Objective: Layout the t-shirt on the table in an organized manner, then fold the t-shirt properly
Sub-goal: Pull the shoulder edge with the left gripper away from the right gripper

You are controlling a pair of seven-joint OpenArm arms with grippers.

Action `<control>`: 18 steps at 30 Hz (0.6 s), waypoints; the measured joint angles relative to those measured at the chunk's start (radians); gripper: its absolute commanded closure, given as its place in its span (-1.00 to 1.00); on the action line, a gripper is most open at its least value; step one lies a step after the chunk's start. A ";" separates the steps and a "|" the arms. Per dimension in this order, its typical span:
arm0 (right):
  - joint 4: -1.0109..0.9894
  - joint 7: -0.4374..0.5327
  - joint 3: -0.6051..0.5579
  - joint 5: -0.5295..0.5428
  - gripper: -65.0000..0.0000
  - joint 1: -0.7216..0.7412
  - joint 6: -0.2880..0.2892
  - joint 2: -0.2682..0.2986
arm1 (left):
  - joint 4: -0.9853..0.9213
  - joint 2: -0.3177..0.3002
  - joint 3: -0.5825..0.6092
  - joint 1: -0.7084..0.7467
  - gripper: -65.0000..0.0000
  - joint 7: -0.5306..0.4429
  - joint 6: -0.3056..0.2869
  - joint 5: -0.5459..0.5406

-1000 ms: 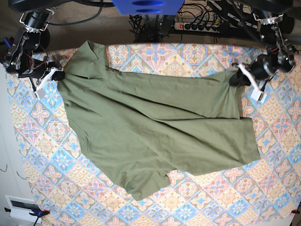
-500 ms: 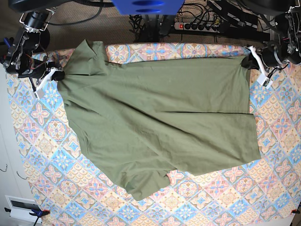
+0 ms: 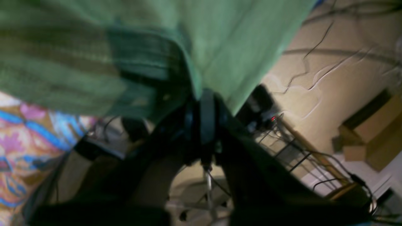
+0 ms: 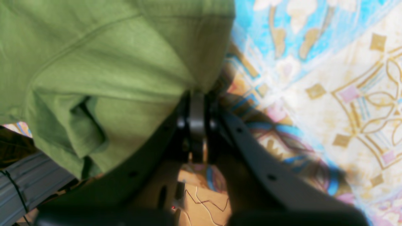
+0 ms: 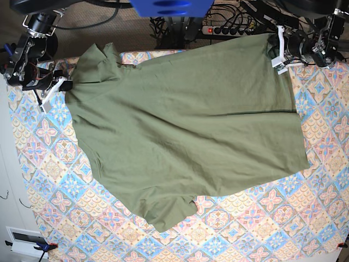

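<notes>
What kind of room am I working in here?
Likely a lab or workshop: a power strip with tangled cables behind the table, and cardboard boxes on the floor.

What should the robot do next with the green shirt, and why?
Probably lower the left gripper to lay its corner of the t-shirt on the table. That corner is lifted past the far edge, while the right gripper holds the other corner still in the air, and most of the shirt lies spread out.
</notes>
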 measured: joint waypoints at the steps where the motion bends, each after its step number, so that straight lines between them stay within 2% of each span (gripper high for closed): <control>1: 0.000 0.000 0.000 0.000 0.96 0.000 0.000 0.000 | 0.000 0.000 0.000 0.000 0.64 0.000 -0.001 0.006; 5: 0.000 0.000 0.000 0.000 0.96 0.000 0.000 0.000 | 0.000 -0.003 0.000 0.003 0.24 0.002 -0.001 0.005; 8: 0.000 0.000 0.000 0.000 0.96 0.000 0.000 0.000 | 0.000 -0.035 0.009 0.013 0.08 0.002 -0.001 -0.018; 13: 0.000 0.000 0.000 0.000 0.96 0.000 0.000 0.000 | 0.000 -0.111 0.032 0.023 0.08 0.003 -0.002 -0.145; 15: 0.000 0.000 0.000 0.000 0.96 0.000 0.000 0.000 | 0.000 -0.101 -0.041 0.020 0.08 -0.005 -0.002 -0.173; 18: 0.000 0.000 0.000 0.000 0.96 0.000 0.000 0.000 | 0.000 -0.074 -0.211 0.005 0.08 -0.021 -0.001 -0.174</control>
